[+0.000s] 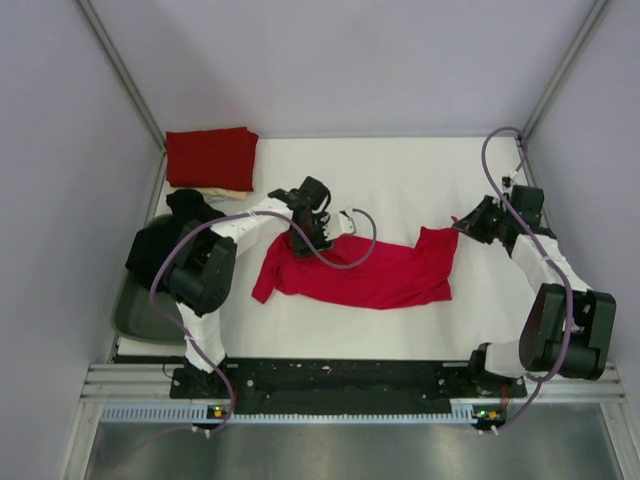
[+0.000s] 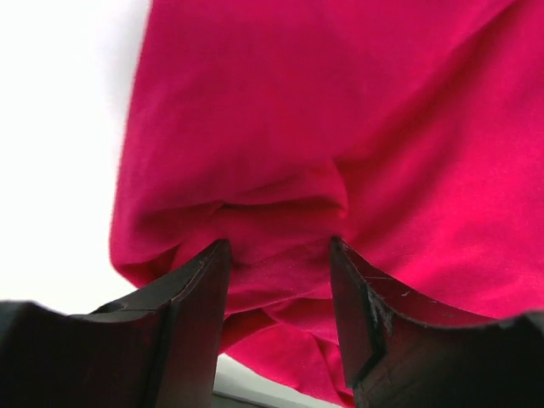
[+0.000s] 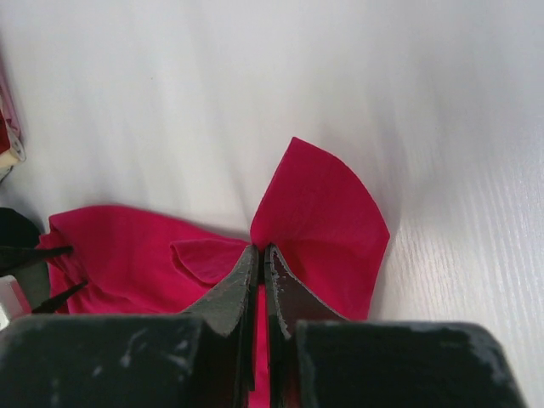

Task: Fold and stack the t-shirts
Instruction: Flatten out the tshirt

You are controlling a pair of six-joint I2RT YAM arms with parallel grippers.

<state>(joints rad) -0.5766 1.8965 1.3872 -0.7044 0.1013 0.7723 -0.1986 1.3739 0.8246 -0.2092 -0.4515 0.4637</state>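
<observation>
The spread t-shirt lies on the table; left gripper at its left end; right gripper at its right. The folded t-shirt lies behind-left, on another shirt

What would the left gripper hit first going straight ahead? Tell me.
The red t-shirt: a bunched fold sits right between the fingers of the open left gripper, seemingly almost touching, though depth is hard to judge.

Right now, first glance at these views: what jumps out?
A bright red t-shirt lies rumpled across the middle of the white table. The right gripper is shut on its right end, and the left gripper is open over a fold at its left end. At the far left corner sits a folded red shirt on top of a cream one.
</observation>
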